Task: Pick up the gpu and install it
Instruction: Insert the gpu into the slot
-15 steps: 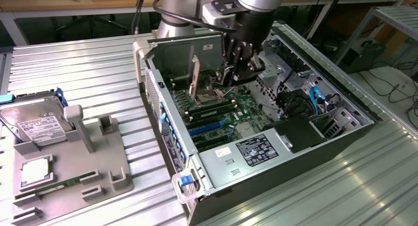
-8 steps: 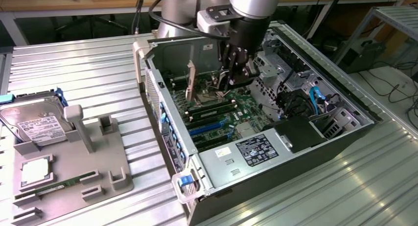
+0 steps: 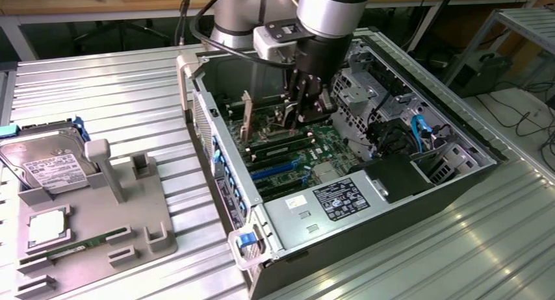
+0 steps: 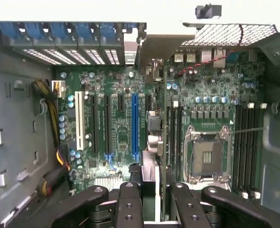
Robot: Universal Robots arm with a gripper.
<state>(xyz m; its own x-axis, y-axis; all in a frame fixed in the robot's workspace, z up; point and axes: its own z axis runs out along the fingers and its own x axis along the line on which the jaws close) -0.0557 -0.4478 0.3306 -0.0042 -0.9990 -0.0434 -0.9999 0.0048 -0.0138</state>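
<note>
Reaching down into the open computer case, the gripper has its black fingers drawn partway together on the top edge of the gpu, which stands on edge over the motherboard. On the exterior view's clock face the card's pale metal bracket rises upright at about nine o'clock from the gripper, close to the case's rear wall. From the wrist view the gpu runs as a thin dark line away from the gripper, lying between the blue expansion slot and the empty CPU socket, just beside the blue slot; whether its lower edge sits in a slot or hangs just above the board I cannot tell from either angle. A white slot lies farther off on the blue slot's other side. Outside the case, at about eight o'clock from it in the exterior view, a grey parts holder rests on the ribbed metal table. It carries a silver hard drive with a white label, a square silver chip and a narrow green memory stick. All three are well apart from the gripper.
</note>
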